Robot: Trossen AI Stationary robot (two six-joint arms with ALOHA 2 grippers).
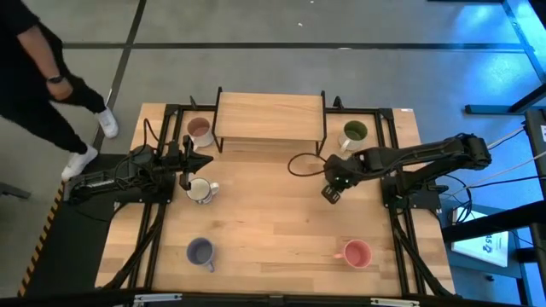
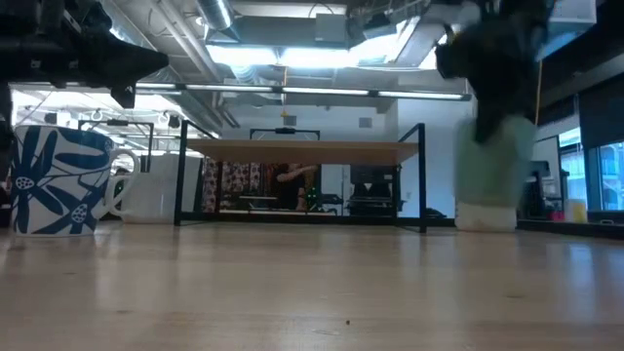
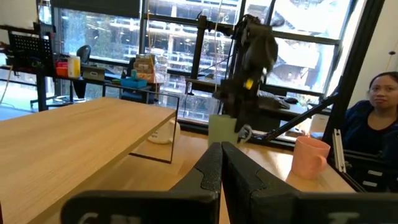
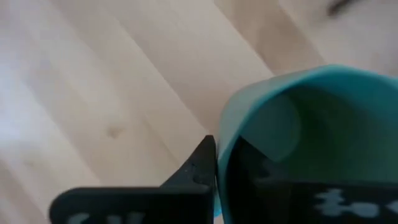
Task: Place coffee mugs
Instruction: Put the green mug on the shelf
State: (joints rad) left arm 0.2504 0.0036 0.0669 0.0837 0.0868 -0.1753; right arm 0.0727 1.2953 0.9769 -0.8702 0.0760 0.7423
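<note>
Right end effector (image 1: 331,193): I see it at centre right of the high view, above bare desk. In the right wrist view its fingers (image 4: 202,163) pinch the rim of a green mug (image 4: 311,134), one finger outside the wall and one inside.
Green mug, low view: it hangs blurred at upper right, clear of the desk (image 2: 312,283).
Left end effector (image 1: 184,181): I see it at centre left of the high view, just beside the white mug (image 1: 200,191). In the left wrist view its fingers (image 3: 211,171) are pressed together with nothing between them.
Dusty pink mug (image 1: 199,130): upper left of the high view, just left of the wooden shelf (image 1: 270,117).
Olive-green mug (image 1: 354,133): upper right, just right of the shelf.
Purple-blue mug (image 1: 200,252): lower left of the desk.
Coral pink mug (image 1: 355,253): lower right of the desk.
Person (image 1: 38,81): standing at the upper left corner of the high view, off the desk.
</note>
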